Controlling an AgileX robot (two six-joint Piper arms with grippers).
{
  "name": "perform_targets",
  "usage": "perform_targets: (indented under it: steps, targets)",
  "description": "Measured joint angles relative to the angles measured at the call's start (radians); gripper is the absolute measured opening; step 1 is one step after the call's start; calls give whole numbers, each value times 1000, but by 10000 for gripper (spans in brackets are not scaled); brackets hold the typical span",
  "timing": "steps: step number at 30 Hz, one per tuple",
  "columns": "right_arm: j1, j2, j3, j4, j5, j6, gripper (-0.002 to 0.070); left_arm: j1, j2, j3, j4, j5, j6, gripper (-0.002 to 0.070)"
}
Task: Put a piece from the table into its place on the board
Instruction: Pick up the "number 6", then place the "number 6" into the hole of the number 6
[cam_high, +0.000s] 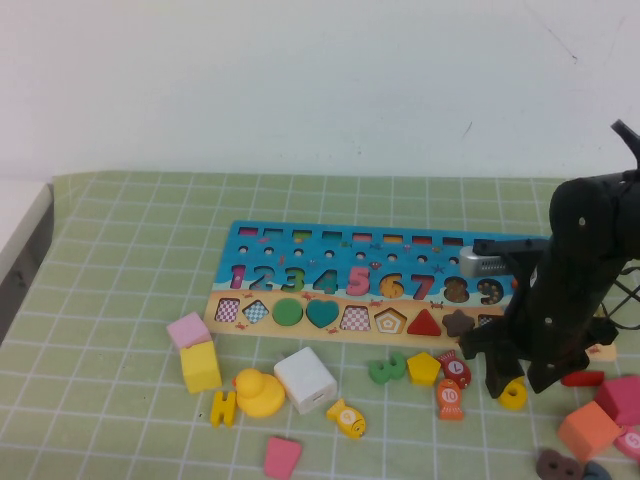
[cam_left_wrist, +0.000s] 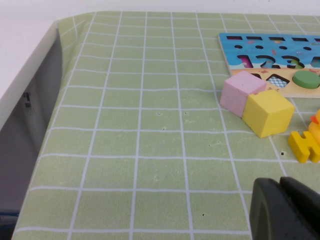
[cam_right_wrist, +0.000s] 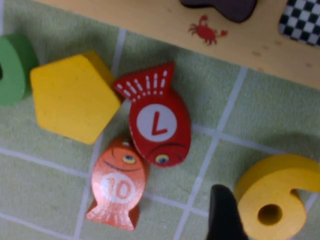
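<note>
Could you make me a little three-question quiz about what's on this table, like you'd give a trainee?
1. True or false: the yellow 6 already sits in the board.
2. Which fish touches the yellow pentagon? A) the red fish B) the orange fish
3. Fill in: the right end effector is low over the ___, while the left end effector sits apart at the mat's near left.

Key
1. False: it lies on the mat, below the board.
2. A.
3. 6; one of the right end effector's fingers stands right beside it.
</note>
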Motion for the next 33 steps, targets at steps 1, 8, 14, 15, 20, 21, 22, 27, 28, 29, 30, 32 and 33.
perform_targets:
  steps: [1,8,14,15,20,21,22,27,28,29,30,32,33]
  targets:
    - [0,0,0,0,0,0,395,0,0,0,0,0,0,-2]
    - [0,13,-2,4,-12,2,389,0,0,0,0,0,0,-2]
    - [1,30,-7,4,-10,2,375,0,0,0,0,0,0,-2]
    - [2,30,-7,4,-6,4,360,0,0,0,0,0,0,-2]
    - [7,32,-9,4,8,3,295,0,0,0,0,0,0,-2]
    - [9,32,-14,4,10,3,292,0,0,0,0,0,0,-2]
    - [9,32,-18,4,15,3,291,0,0,0,0,0,0,-2]
    - [9,40,-82,0,57,3,289,0,0,0,0,0,0,-2]
    - [9,40,-105,0,66,-4,289,0,0,0,0,0,0,-2]
    - [9,40,-125,0,71,-12,289,0,0,0,0,0,0,-2]
    - [9,40,-153,-2,73,-21,289,0,0,0,0,0,0,-2]
    - [9,40,-208,-2,68,-33,289,0,0,0,0,0,0,-2]
    - [9,43,-234,-2,57,-38,289,0,0,0,0,0,0,-2]
